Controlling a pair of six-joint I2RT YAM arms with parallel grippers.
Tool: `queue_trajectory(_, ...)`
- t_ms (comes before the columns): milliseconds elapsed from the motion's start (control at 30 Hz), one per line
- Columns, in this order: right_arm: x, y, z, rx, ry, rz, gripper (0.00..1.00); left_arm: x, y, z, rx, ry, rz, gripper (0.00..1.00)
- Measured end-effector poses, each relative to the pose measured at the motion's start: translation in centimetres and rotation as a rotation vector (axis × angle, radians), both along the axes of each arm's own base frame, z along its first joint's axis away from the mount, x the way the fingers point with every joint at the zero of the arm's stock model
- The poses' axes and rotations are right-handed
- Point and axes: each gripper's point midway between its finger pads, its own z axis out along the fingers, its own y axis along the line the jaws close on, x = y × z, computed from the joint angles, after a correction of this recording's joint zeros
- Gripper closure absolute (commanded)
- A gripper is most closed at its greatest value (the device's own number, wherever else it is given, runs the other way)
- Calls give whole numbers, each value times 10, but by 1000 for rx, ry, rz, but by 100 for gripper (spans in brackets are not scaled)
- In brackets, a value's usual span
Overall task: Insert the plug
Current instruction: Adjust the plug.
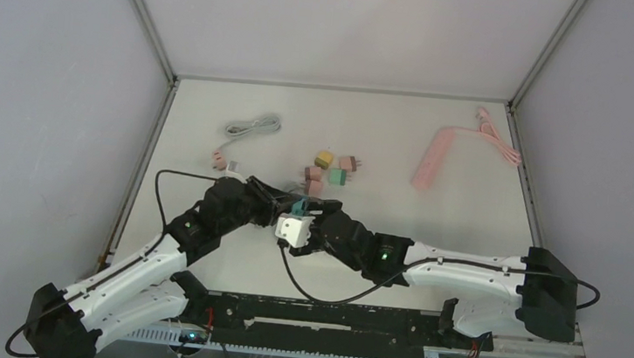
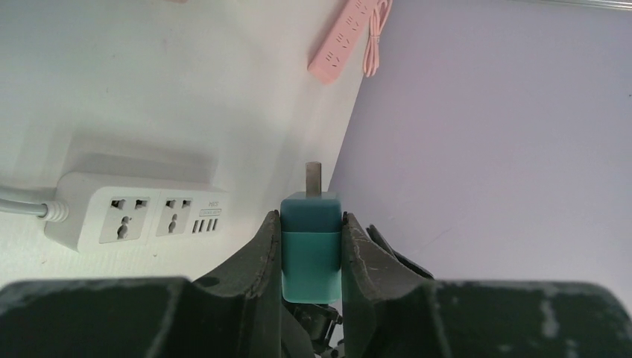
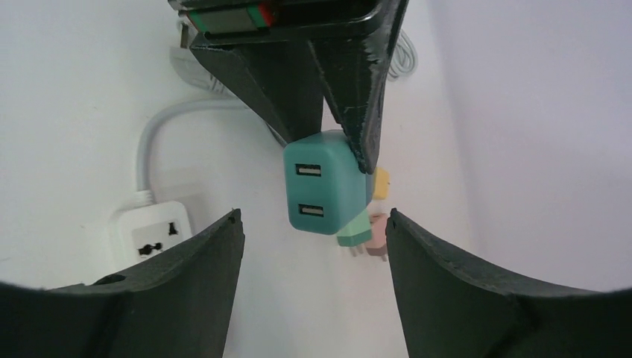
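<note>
In the overhead view we see the left arm (image 1: 148, 259) rising from the lower left and the right arm (image 1: 462, 276) stretching in low from the lower right. Both are bent, and they meet at centre frame over a white table (image 1: 467, 220).

The left claw (image 1: 283, 204) pinches a teal plug (image 1: 297, 206) by its flat sides. In the left wrist view the plug sits squarely between the fingers (image 2: 261, 253), and its metal prong (image 2: 314, 177) pokes past the tips towards the top of the frame.

A white strip (image 1: 295, 230) lies just below the plug in the overhead view and at lower left in both wrist views, its socket face showing.

The right claw (image 3: 313, 220) is spread wide and holds nothing. In its wrist view the plug hangs at centre frame, beyond the gap, with its USB ports facing the camera.

A pink strip (image 1: 432, 158) lies well apart at upper right.
</note>
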Motion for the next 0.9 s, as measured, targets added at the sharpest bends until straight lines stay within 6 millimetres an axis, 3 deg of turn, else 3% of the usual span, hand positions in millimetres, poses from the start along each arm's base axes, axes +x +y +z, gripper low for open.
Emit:
queue_trajectory(300,17,7,0,-47,-130,-14,34,-1,-3,3,-42,33,18,100)
queue_trajectory(533,23,11,-8,-81,-162,-22,51,-4,-6,4,-64,53,18,98)
queue_trajectory(633,24,10,-7,-84,-171,-29,66,-4,-6,3,-68,58,22,95)
queue_trajectory(767,24,9,-9,-107,-181,-21,95,-3,-6,-2,-81,83,36,92)
queue_trajectory(800,24,8,-11,-116,-179,-19,99,-4,-6,-4,-83,94,37,91)
queue_trajectory(900,22,5,-17,-136,-165,-8,100,-6,-7,-11,-87,116,37,83)
